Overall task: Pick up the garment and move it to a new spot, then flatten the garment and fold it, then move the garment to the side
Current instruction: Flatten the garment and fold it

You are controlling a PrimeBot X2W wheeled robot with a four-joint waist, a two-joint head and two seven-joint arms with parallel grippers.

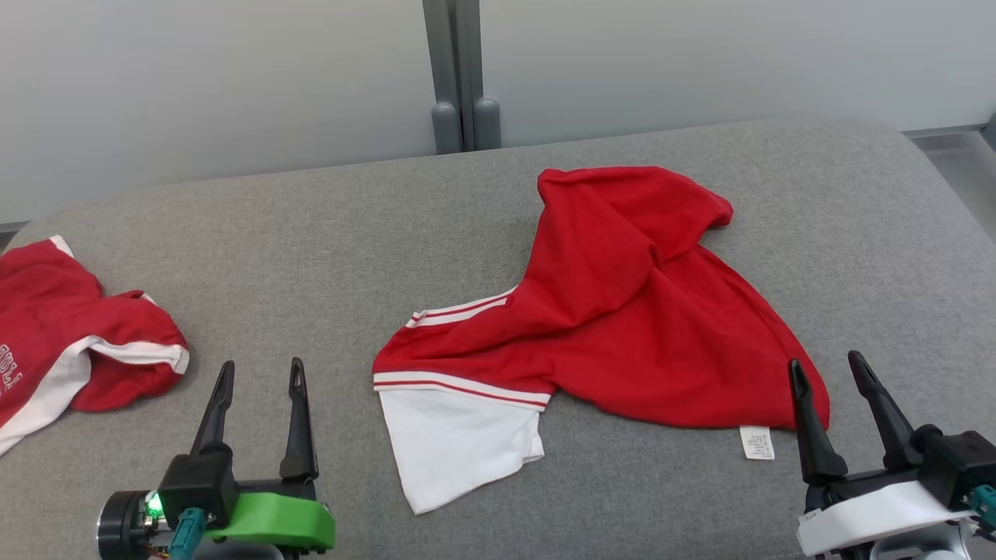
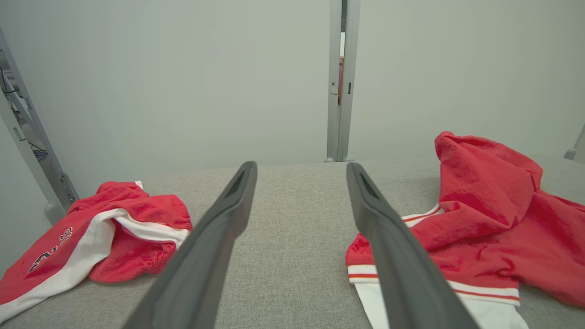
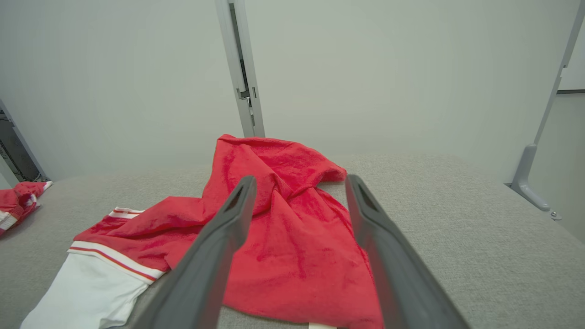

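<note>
**Red garment lies crumpled on the grey surface, both grippers spread and empty**

The red garment (image 1: 622, 311) lies loose and rumpled on the grey cushioned surface (image 1: 311, 233), a little to the robot's right of the middle. Its red body is bunched into deep folds, with one heap rising toward the far edge. A white sleeve (image 1: 459, 443) with a red-and-white striped band (image 1: 459, 386) spreads flat toward the near side. A small white label (image 1: 756, 442) sticks out from the near hem, lying on the grey cloth.

The left gripper (image 1: 261, 362) hovers at the near edge over bare fabric, its two dark fingers spread wide with nothing between them. It is well apart from the garment's sleeve. In the left wrist view the garment sits beyond and to the side of one finger.

The right gripper (image 1: 824, 358) is also spread wide and holds nothing. In the head view one fingertip overlaps the garment's near right corner, just beside the label; whether it touches the cloth cannot be told. The right wrist view looks between the open fingers onto the red folds.

A second red-and-white garment (image 1: 70, 327), with dark lettering on it, lies crumpled at the far left edge of the surface, well apart from the first. Behind the surface stands a pale wall with a grey upright post (image 1: 463, 78).
</note>
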